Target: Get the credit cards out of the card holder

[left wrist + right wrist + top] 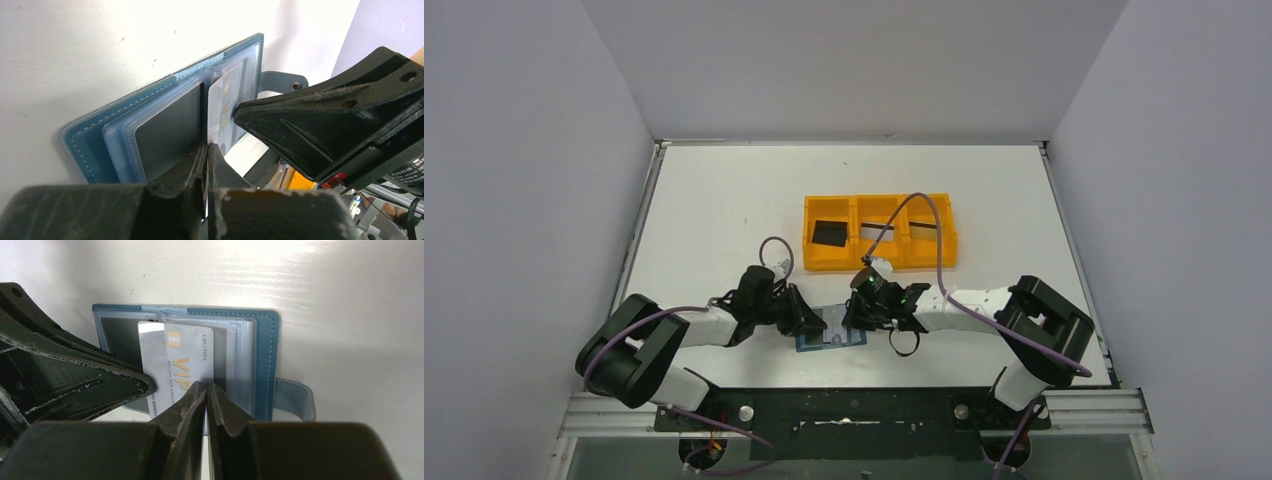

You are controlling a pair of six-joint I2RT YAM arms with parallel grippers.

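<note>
Only R wrist cam reads "VIP": right gripper (206,389) pinches silver card (187,352), long axis toward cam, in card holder (263,355); left gripper (205,146) closed.

Teal-blue card holder (272,355) with pale stitching just left of your black right pincer (206,390), its sleeves light blue-grey, silver card (187,355) with gold VIP lettering at that pincer's tips, dark grey card (167,132) just left of your black left pincer (205,150), orange tray (834,261) beyond both.
</note>
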